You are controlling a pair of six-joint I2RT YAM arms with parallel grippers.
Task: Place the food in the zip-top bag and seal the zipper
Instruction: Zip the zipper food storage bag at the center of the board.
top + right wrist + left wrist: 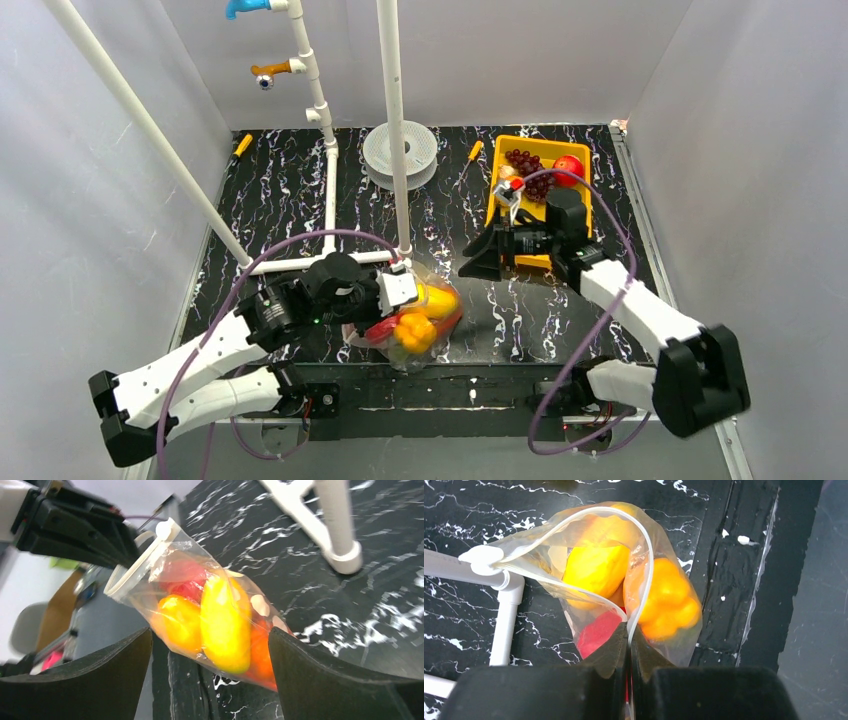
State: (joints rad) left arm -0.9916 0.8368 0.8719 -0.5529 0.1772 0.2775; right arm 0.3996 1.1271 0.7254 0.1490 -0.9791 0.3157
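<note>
Left jaws: closed tight, pinching the thin whitish press-seal zipper point(647, 565) at the mouth of the clear, white-dotted plastic zip-top bag point(260, 605). Beyond the pinch, zipper strip looped open. Inside the bag: glossy yellow lemon-like fruit point(596, 567), orange-yellow bell pepper point(666, 600), red toy piece point(596, 632). Bag located toward 6 o'clock on the black marbled table point(290, 190), near the front edge. Right jaws: spread wide, gripping nothing, apart from the bag at its 2 o'clock. Yellow plastic tray point(497, 195) at 1 o'clock on the table.
</note>
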